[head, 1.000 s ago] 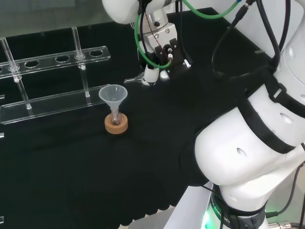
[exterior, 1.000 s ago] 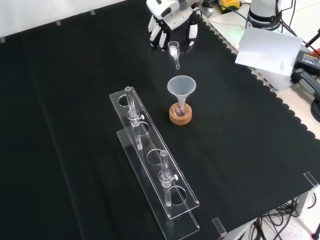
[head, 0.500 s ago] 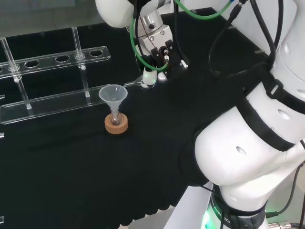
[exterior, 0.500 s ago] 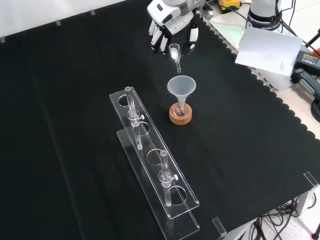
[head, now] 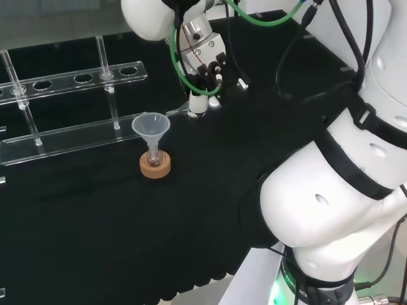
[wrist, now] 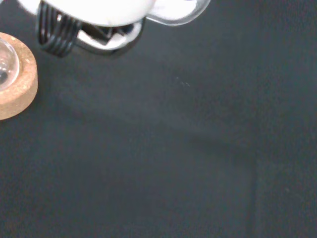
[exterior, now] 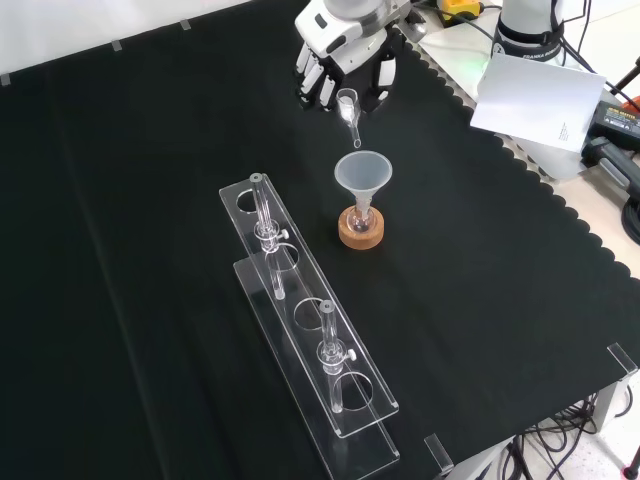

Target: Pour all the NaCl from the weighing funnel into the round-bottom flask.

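My hand (exterior: 335,62) is curled round the weighing funnel (exterior: 348,103), spout tilted down toward the plastic funnel (exterior: 363,174) seated in the round-bottom flask (exterior: 361,217).

The surface (head: 95,222) is overlooked from behind the arm in the head view and from opposite in the front view; the cork stand (wrist: 17,89) is seen close from the wrist.
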You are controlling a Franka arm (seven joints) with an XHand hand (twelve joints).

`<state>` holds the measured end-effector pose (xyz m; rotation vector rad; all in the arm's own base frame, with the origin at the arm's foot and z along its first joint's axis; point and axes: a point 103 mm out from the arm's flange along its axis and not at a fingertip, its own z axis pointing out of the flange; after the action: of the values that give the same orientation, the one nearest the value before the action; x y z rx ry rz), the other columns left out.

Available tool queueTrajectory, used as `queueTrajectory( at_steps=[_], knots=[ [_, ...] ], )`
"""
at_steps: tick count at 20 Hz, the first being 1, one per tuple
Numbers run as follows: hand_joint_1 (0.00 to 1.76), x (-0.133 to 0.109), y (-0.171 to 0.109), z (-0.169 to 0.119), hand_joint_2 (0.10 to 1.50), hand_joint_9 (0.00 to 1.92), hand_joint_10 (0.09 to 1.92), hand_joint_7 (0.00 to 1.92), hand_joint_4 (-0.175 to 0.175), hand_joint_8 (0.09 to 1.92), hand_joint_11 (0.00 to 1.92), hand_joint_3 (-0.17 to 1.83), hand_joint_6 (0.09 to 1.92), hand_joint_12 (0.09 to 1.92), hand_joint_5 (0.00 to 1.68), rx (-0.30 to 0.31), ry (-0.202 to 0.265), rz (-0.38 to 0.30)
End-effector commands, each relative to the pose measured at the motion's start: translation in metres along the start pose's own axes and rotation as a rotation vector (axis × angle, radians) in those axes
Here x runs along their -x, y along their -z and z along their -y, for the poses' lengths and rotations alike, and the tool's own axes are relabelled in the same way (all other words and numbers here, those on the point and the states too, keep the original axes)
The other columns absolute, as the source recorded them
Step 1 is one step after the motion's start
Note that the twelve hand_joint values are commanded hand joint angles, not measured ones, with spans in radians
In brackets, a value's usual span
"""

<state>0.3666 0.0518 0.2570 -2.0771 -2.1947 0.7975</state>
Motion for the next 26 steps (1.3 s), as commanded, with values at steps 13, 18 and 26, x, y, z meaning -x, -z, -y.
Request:
queueTrajectory(
  at_steps=[13, 18, 26],
  knots=[
    [1.13, -0.015, 0.016, -0.001, 0.64, 0.91, 0.36, 0.57, 0.175, 0.68, 0.80, 0.66, 0.63, 1.04, 1.30, -0.023, 0.018, 0.112],
    [1.13, -0.017, 0.017, -0.001, 0.64, 0.91, 0.36, 0.56, 0.175, 0.68, 0.80, 0.67, 0.63, 1.04, 1.30, -0.018, 0.023, 0.122],
    [1.13, -0.023, 0.021, -0.002, 0.64, 0.91, 0.36, 0.55, 0.175, 0.68, 0.80, 0.67, 0.64, 1.04, 1.30, -0.027, 0.016, 0.178]
  ],
)
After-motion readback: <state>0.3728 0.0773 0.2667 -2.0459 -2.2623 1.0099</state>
